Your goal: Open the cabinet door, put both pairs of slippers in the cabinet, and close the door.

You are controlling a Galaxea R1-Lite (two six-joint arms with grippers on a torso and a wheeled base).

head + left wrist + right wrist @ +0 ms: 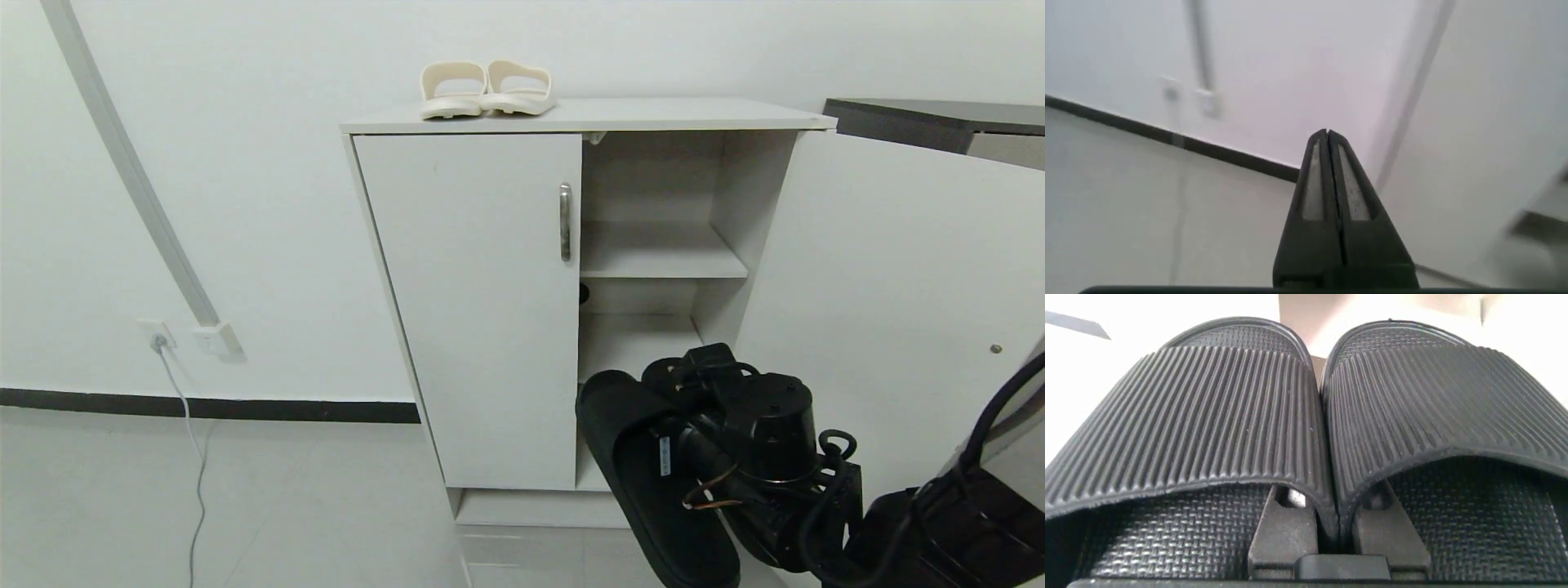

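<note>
The white cabinet [482, 310] has its right door [890, 310] swung open, showing bare shelves [661, 253]; its left door is closed. A cream pair of slippers [487, 88] rests on the cabinet top. My right gripper [694, 416] is shut on the pair of black slippers [653, 482], pinching the inner edges of both [1327, 433] together, in front of the lower part of the open compartment. My left gripper [1327, 139] is shut with nothing in it, pointing toward the wall and floor left of the cabinet.
A wall socket with a grey cable [192, 457] and a slanted conduit [122, 163] are on the wall left of the cabinet. A dark-topped piece of furniture [939, 118] stands behind the open door. The tiled floor in front is free.
</note>
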